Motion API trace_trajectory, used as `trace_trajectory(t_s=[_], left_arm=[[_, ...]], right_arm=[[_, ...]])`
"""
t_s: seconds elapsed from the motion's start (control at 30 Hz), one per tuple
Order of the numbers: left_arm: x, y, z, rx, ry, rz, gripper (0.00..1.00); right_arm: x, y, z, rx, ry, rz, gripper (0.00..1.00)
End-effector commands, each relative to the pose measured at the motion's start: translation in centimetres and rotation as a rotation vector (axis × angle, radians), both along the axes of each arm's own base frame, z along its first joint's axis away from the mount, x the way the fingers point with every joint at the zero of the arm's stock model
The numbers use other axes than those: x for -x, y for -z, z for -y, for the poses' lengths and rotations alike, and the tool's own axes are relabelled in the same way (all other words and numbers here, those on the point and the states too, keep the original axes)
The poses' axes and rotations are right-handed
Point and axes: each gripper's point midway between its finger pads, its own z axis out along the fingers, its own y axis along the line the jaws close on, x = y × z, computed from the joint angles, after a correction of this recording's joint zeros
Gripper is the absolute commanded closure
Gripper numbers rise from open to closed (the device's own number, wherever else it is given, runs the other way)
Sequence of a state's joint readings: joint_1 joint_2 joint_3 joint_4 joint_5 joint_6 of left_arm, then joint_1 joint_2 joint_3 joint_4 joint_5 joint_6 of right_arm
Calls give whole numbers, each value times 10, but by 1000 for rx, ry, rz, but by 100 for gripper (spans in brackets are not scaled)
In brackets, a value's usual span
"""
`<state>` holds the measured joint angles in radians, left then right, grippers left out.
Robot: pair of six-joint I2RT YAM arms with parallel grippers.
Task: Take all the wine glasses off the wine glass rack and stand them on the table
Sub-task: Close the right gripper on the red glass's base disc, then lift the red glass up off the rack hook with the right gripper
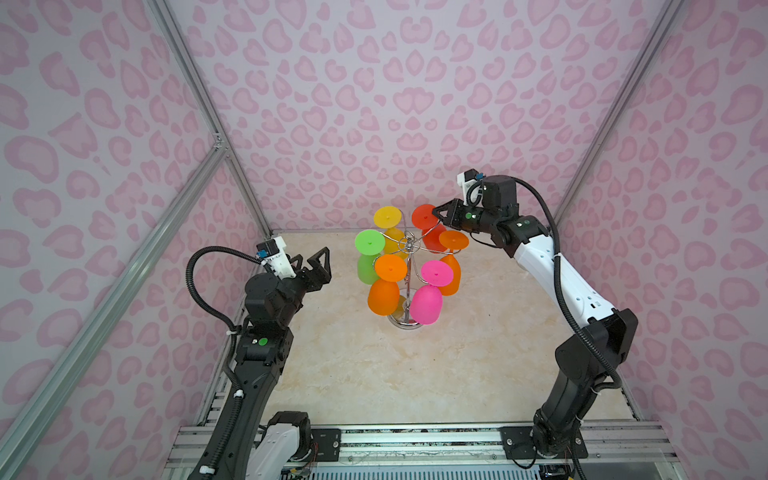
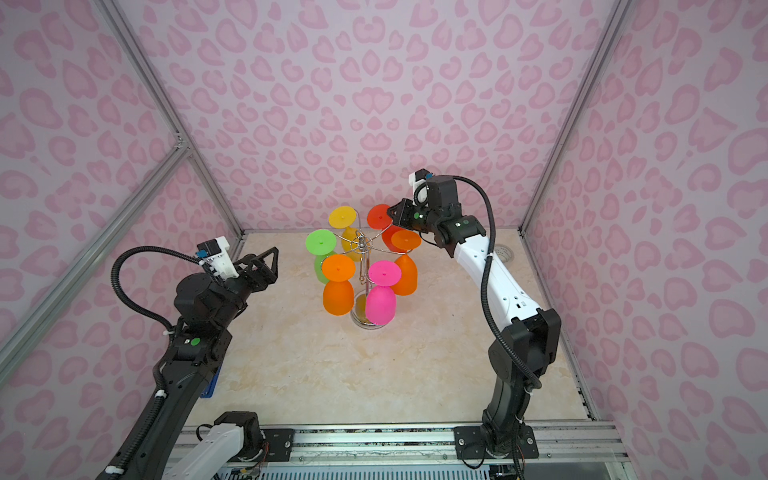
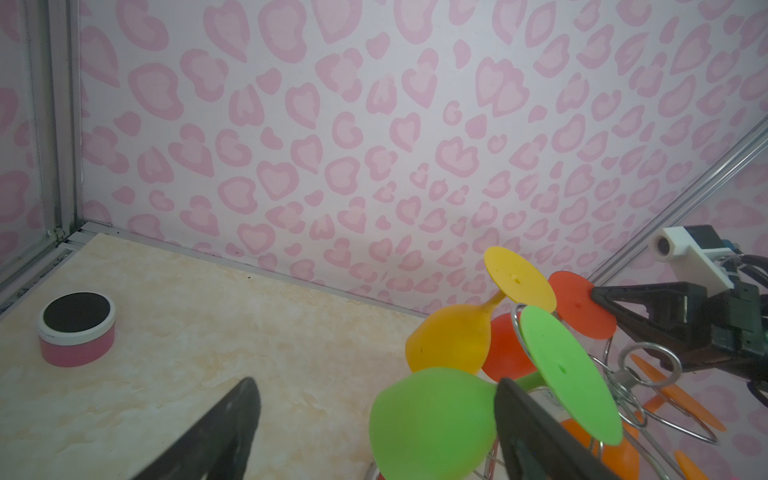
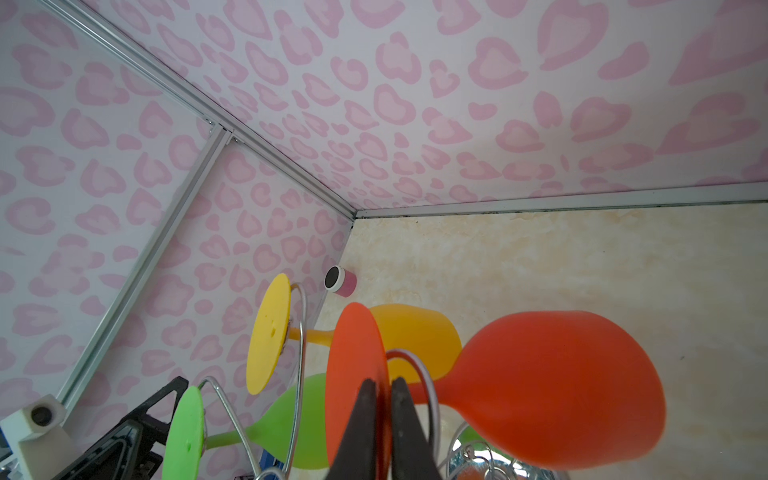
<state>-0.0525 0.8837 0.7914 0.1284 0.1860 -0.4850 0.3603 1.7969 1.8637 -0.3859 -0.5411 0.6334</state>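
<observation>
Chrome wine glass rack (image 1: pixel 409 270) upright on the bench (image 1: pixel 374 374), six coloured glasses hanging bowl-down from its arms; right gripper (image 1: pixel 434 214) pinched narrow on the foot disc of the red wine glass (image 1: pixel 422 216), at the rack's far side; left gripper (image 1: pixel 311 258) spread wide, empty, near the green glass (image 1: pixel 369 243)

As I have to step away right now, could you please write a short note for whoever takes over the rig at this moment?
The right gripper is shut on the foot disc of the red wine glass, at the far right of the wine glass rack.
The left gripper is open, holds nothing and hovers left of the rack, near the green wine glass.
Done: grip taken. All six glasses hang upside down on the rack.
Left: slide the red wine glass off its wire arm, clear of the rack.
</observation>
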Motion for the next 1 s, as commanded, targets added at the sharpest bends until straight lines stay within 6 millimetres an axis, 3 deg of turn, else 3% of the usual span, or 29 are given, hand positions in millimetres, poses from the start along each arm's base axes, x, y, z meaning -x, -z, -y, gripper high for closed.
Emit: trace_trajectory(t_s=[0.0,0.53,0.97], left_arm=[[1,-3,-1,-7,-5,15,10],[0,-1,-1,-3,-3,11,10],[-1,-3,0,-3,1,12,10]], right_arm=[[-1,-7,-2,-81,-17,-10,94],[-9,-34,-3,-365,-103,-15,100],[-8,-30,12,-363,-72,-37,100]])
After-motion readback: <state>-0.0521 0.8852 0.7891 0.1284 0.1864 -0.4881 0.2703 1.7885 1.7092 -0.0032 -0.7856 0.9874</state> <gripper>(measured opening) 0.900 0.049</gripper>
